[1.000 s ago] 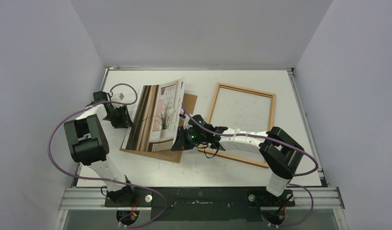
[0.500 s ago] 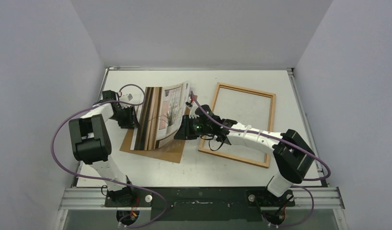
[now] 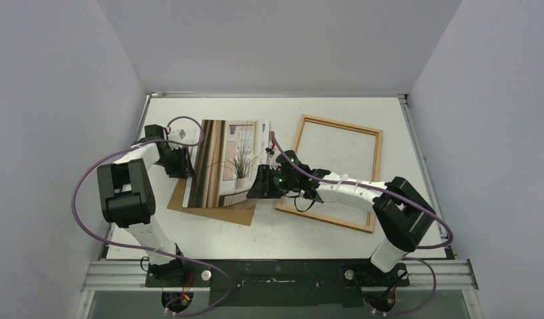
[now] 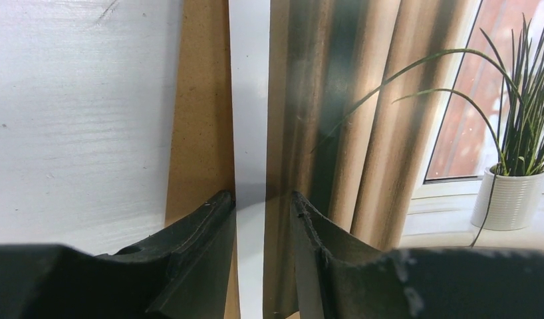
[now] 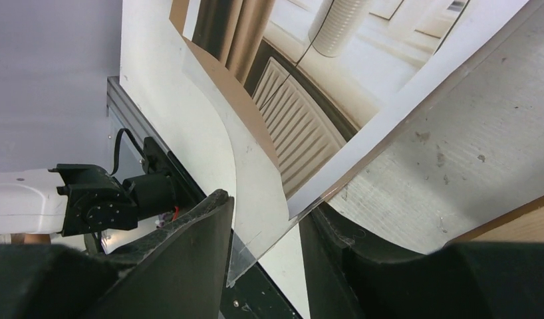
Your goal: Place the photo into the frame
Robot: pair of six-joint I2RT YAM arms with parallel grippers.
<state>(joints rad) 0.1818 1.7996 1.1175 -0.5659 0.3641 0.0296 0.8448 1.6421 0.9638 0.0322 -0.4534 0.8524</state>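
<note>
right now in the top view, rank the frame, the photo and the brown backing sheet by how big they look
1. the frame, the largest outline.
2. the photo, smaller, though it is lifted nearer the camera, so the gap is unsure.
3. the brown backing sheet: only a strip shows beneath the photo, so its full size cannot be judged.

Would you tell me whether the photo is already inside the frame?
Not yet: the photo is held over the brown backing sheet, left of the empty frame.

The left gripper (image 4: 264, 219) has its black jaws astride the white-bordered curtain-and-plant paper photo (image 4: 389, 133), above brown fibreboard sheet (image 4: 199, 119) and white tabletop (image 4: 76, 113).
</note>
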